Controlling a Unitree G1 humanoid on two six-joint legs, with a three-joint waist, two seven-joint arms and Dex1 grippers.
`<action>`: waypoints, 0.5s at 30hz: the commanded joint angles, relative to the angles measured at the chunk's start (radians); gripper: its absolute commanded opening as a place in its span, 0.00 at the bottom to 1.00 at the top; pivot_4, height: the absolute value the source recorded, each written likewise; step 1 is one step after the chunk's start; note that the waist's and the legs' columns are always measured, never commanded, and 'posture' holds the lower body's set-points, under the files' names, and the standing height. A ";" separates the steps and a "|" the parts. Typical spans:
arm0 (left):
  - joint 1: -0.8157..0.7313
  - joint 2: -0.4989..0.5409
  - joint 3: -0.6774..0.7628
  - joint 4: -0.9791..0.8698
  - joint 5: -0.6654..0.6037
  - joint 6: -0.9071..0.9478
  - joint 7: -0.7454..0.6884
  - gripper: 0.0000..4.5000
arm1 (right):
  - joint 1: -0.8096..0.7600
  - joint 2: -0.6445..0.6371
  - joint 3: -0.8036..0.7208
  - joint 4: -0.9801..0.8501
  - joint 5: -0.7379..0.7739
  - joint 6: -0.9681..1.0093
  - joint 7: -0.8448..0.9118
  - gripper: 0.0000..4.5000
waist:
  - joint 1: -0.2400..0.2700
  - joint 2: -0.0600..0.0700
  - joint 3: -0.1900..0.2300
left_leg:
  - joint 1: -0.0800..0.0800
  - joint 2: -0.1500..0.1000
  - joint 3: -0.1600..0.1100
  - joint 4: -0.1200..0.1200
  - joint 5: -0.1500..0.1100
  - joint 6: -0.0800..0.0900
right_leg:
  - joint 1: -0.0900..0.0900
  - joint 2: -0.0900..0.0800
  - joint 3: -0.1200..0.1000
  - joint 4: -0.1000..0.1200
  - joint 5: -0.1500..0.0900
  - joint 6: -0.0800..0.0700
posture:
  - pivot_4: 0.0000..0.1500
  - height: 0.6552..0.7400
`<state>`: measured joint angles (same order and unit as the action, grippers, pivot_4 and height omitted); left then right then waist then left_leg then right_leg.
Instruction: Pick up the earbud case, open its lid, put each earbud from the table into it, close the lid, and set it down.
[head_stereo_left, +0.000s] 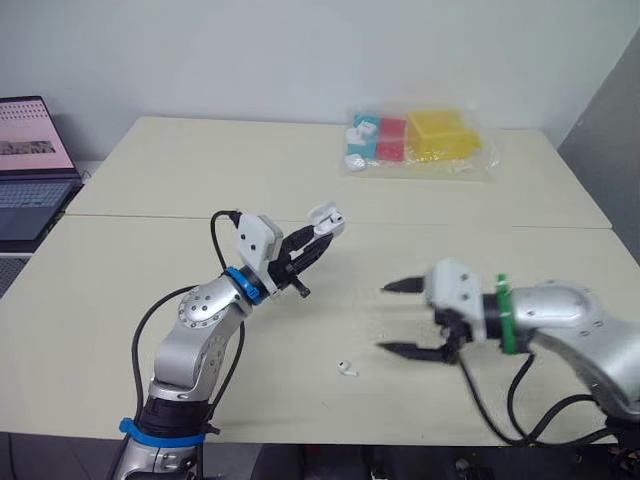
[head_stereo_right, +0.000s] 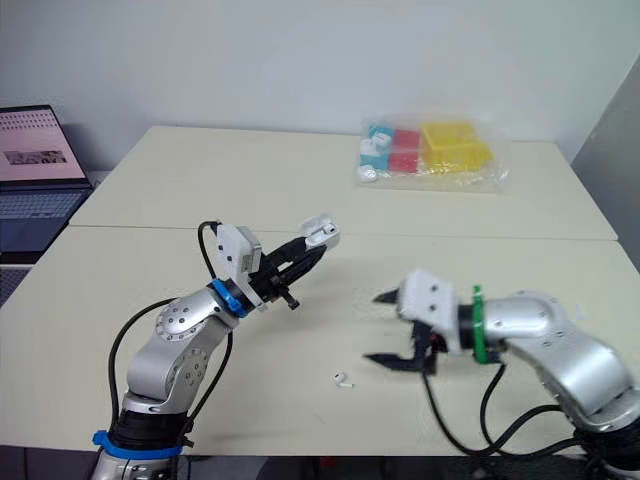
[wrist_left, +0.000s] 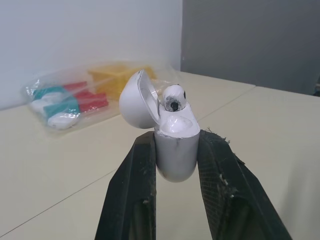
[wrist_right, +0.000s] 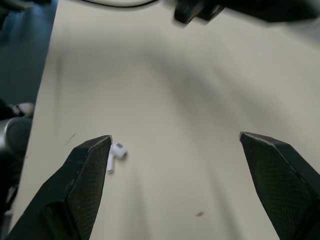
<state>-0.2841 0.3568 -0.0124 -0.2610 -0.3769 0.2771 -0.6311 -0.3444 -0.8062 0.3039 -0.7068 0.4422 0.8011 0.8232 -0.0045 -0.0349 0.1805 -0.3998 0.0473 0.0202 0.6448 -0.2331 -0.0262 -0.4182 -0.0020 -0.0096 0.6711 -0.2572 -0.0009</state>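
A small white rounded plastic earbud case (wrist_left: 175, 150) is gripped at its lower body between the two black fingers of the left gripper (head_stereo_left: 312, 243), which are clamped against its sides. The case is held up above the cream tabletop (head_stereo_left: 150, 170), near the middle of the table and raised toward the far side. Its domed hinged lid (wrist_left: 132, 100) is swung open and tilted back to one side. One white earbud with a dark round opening (wrist_left: 173, 97) is seen seated in the top of the case, its head standing proud of the rim.

The right gripper (head_stereo_left: 383, 318) is held over the table to the right of the case and well apart from it. Its fingers are spread wide with nothing between them, and their tips are pointed toward the robot's left.

A second small white earbud (head_stereo_left: 347, 369) is left lying on the tabletop, nearer the robot than both grippers. It is placed near the nearer fingertip of the right gripper, slightly to its left, and is not touched by it. In the right wrist view this earbud (wrist_right: 114, 155) is seen just beside the tip of one finger.

A clear plastic bag of yellow, red, teal and white blocks (head_stereo_left: 420, 140) is laid at the far side of the table. An open laptop (head_stereo_left: 30, 170) is seen beyond the table's left edge.
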 joint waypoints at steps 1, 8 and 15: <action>0.000 0.013 0.015 -0.028 -0.004 -0.015 -0.007 0.18 | 0.003 0.040 0.123 -0.019 -0.098 -0.009 -0.058 0.95 | 0.001 0.000 0.000 | 0.000 0.000 0.000 0.000 0.000 0.000 | 0.000 0.000 0.000 0.000 0.000 0.000 | 1.00 0.99; 0.000 0.025 0.005 -0.033 -0.006 -0.006 -0.023 0.18 | 0.013 0.146 0.254 0.078 -0.235 -0.052 -0.128 0.95 | 0.002 0.000 0.000 | -0.001 -0.001 0.001 0.000 0.000 0.000 | -0.001 -0.001 0.001 -0.001 0.000 0.001 | 1.00 0.99; -0.009 0.028 0.009 -0.025 -0.003 -0.007 -0.023 0.18 | 0.068 0.197 0.278 0.169 -0.300 -0.086 -0.155 0.95 | 0.001 0.000 0.000 | -0.001 0.000 0.001 0.000 0.000 0.000 | -0.001 0.000 0.000 -0.001 0.000 0.001 | 1.00 0.99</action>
<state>-0.2801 0.3739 -0.0119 -0.2613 -0.3767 0.2809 -0.6482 -0.2918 -0.6135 0.5765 -0.5355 0.1496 0.7291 0.6735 -0.0031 -0.0353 0.1802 -0.4011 0.0470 0.0213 0.6448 -0.2331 -0.0262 -0.4191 -0.0024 -0.0093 0.6701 -0.2568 -0.0002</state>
